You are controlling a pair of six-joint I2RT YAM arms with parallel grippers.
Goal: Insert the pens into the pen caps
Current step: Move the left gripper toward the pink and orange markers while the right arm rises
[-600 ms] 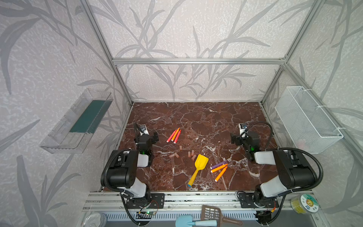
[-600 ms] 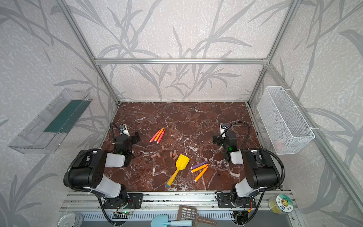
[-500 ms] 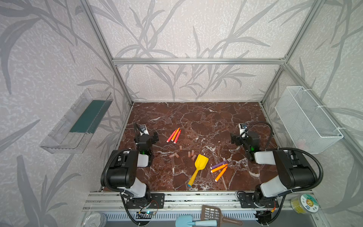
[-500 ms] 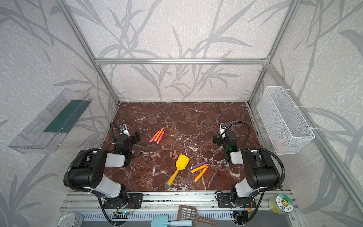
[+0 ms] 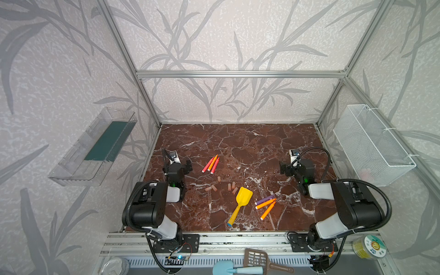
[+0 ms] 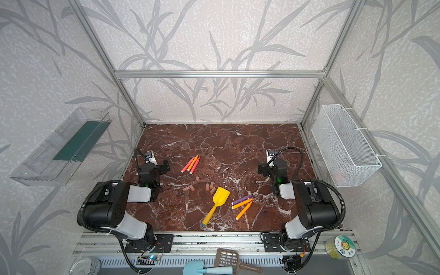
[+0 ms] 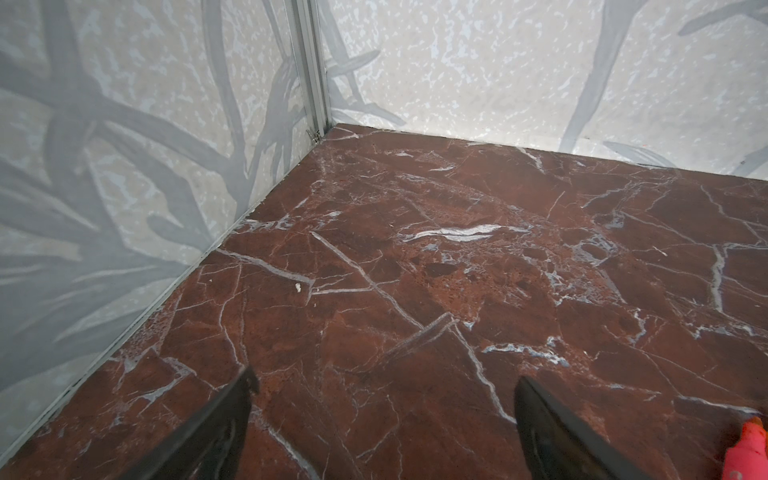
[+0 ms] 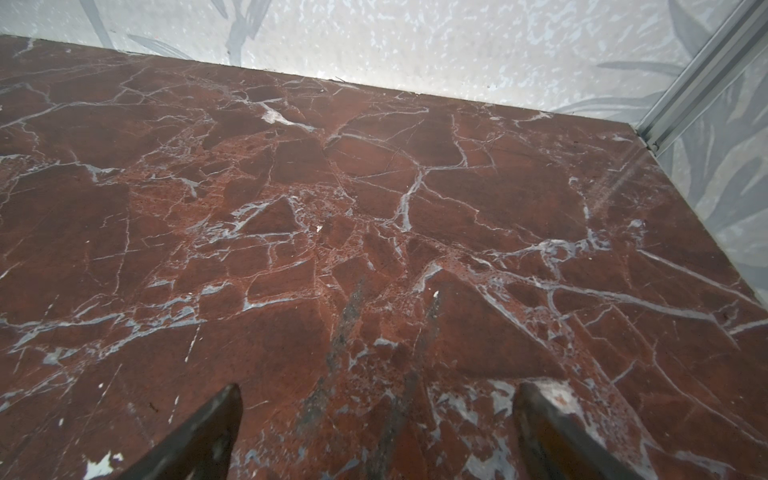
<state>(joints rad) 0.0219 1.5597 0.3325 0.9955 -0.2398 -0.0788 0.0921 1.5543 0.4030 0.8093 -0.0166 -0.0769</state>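
Pens (image 5: pixel 210 164) are lying loose on the counter (image 5: pixel 238 142) in 2 bunches, none of them capped. 2 red-pink ones and 1 orange one are resting side by side left of the middle, near the left gripper (image 7: pixel 386 382). A purple pen (image 5: pixel 264 198) and 2 orange ones are fanning out nearer the front edge, right of the middle. 6 pen caps (image 5: pixel 229 186) are sitting scattered between the 2 bunches. Both grippers are hanging low near the left and right edges with jaws wide apart and nothing between them. The right gripper (image 8: pixel 380 390) is facing bare counter, well apart from any pen. Trouble is most likely lying with the caps: being stubby and round, they are probably going to roll or skid if a finger nudges them, and their tan colour is blending into the brown marble. With the pens in each bunch touching or nearly touching, jaws closing on 1 are risking dragging its neighbours along. A cap pinched crooked, or a pen offered white end first, is probably going to jam or pop free. Standing in the way is a yellow toy shovel (image 5: pixel 241 202), its blade lying just beside 3 of the caps and the purple pen, so a reach there is risking knocking it. A wire basket (image 5: pixel 371 145) and a clear tray (image 5: pixel 95 147) are hanging on the side walls, away from the work.
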